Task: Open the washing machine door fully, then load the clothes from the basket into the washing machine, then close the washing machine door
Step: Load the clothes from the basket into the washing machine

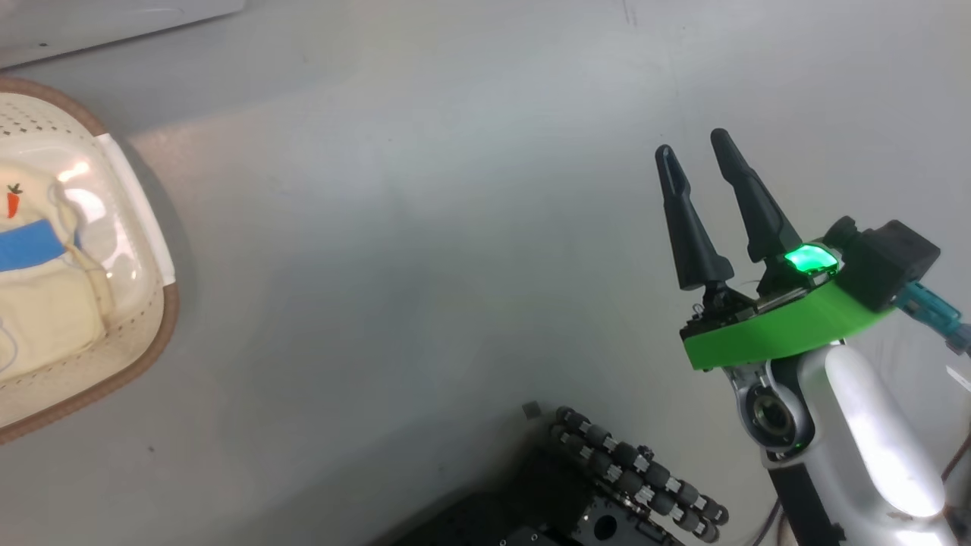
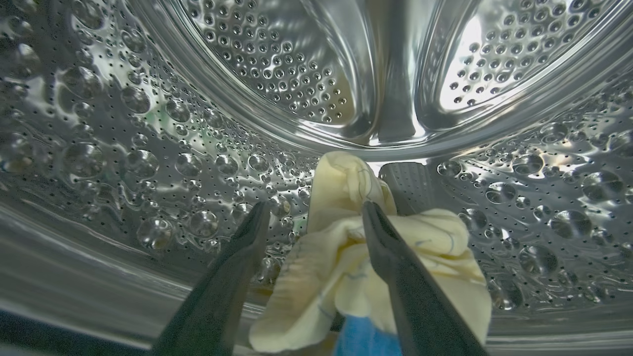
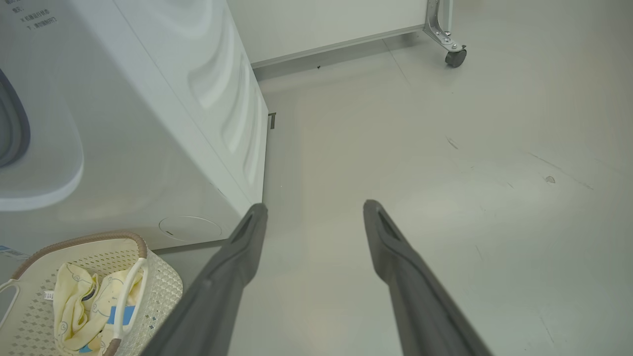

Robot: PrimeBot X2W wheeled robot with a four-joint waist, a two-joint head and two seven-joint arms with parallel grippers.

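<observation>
In the left wrist view my left gripper (image 2: 314,205) is inside the steel perforated drum (image 2: 277,74) of the washing machine (image 3: 148,123), fingers apart. A cream-yellow garment (image 2: 341,257) with a blue band lies on the drum floor between and around the fingers, draped against the right one. My right gripper (image 1: 693,144) (image 3: 315,205) hangs open and empty over the floor, right of the machine. The basket (image 1: 163,303) (image 3: 163,282) stands before the washer with more cream clothes (image 1: 45,303) (image 3: 74,306) in it, one showing a carrot mark. The door is out of view.
A white panel on a metal leg with a caster (image 3: 455,57) stands beyond the washer's side. My own dark base with its rollers (image 1: 637,470) is at the bottom of the head view. Grey floor (image 1: 425,227) spreads between basket and right arm.
</observation>
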